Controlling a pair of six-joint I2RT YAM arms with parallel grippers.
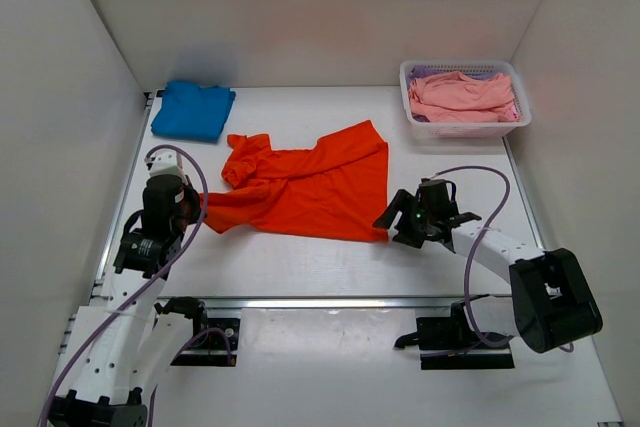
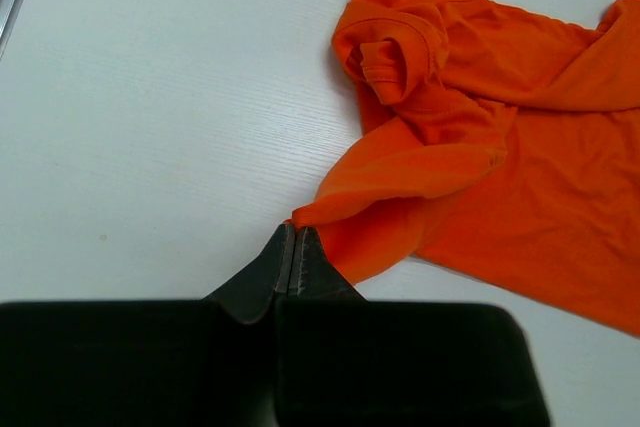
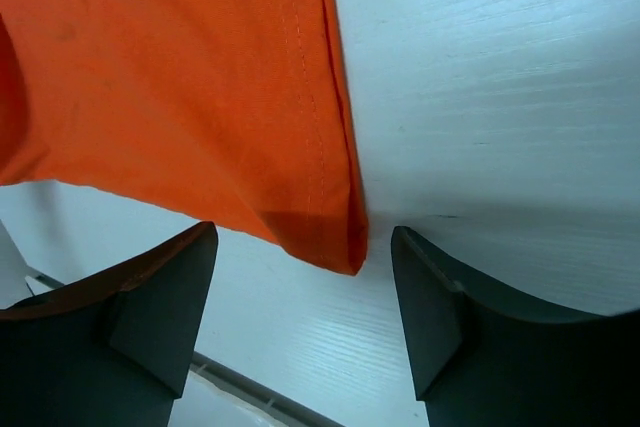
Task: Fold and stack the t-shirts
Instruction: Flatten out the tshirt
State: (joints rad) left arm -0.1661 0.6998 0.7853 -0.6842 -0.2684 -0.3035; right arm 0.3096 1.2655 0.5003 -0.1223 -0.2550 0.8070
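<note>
You have one blue t-shirt [image 1: 193, 110] folded at the desk's far-left corner. One orange t-shirt [image 1: 310, 182] lies rumpled mid-desk, unfolded. The pink t-shirts [image 1: 460, 95], too bunched to count, wait in the basket [image 1: 465, 130] far right. Your left hand [image 2: 290, 232] looks pinched on the orange t-shirt's near-left tip, and your right hand [image 3: 302, 247] gapes around its near-right corner.

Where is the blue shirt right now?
In the top view, the blue t-shirt lies folded at the far left corner of the table, just beyond the orange t-shirt.
</note>
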